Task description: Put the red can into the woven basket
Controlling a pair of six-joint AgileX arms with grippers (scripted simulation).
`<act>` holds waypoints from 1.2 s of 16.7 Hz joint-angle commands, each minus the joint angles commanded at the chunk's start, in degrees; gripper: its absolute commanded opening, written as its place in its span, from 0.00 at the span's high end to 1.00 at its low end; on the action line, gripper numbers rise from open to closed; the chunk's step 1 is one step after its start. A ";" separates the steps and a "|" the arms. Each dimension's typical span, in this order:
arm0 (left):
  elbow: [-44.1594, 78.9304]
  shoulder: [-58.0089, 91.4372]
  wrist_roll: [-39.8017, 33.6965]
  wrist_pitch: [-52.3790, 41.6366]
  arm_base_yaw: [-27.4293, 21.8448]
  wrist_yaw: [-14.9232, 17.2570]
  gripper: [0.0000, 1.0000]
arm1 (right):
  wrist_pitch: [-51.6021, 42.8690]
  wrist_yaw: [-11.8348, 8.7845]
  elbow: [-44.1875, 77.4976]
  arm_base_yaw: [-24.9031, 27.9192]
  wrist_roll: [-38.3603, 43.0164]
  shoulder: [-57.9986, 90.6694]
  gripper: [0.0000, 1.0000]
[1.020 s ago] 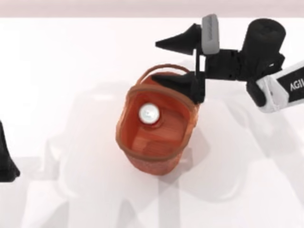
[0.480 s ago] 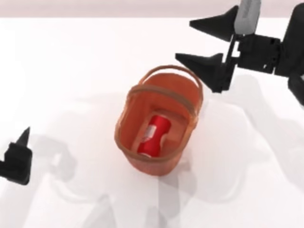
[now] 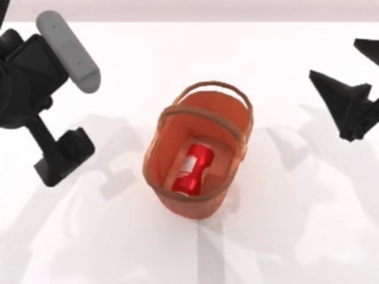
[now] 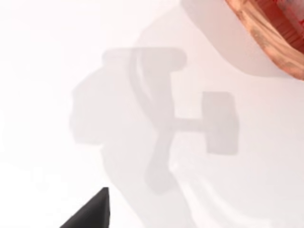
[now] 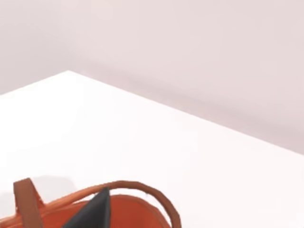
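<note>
The woven basket (image 3: 157,155), orange-red with a brown rim and an arched handle, stands at the table's middle. The red can (image 3: 194,168) lies on its side on the basket's floor, free of both grippers. My right gripper (image 3: 333,58) hangs open and empty at the right edge, well clear of the basket. In the right wrist view one dark fingertip (image 5: 95,211) shows in front of the basket (image 5: 142,211). My left gripper (image 3: 64,155) is left of the basket, over bare table, open and empty. The left wrist view shows one fingertip (image 4: 92,213) and the basket's rim (image 4: 266,28).
The white table (image 3: 284,225) ends at a pale back wall (image 3: 189,9) along the far side. The arms cast grey shadows on the table to the left and right of the basket.
The can went from upright to lying on the basket floor. My right gripper pulled back from the basket to the right edge. My left arm swung in from the lower left.
</note>
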 joint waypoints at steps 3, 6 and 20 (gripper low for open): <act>18.74 17.84 8.71 -12.12 -4.78 -0.15 0.00 | -8.22 8.85 -9.17 -2.48 0.14 -17.01 0.00; 36.74 34.36 17.07 -22.47 -8.97 -0.73 0.00 | -15.71 16.94 -17.27 -4.70 0.25 -33.51 0.00; 71.58 65.63 34.10 -39.04 -16.43 -3.43 0.00 | -29.28 31.61 -31.24 -8.64 0.04 -67.24 0.00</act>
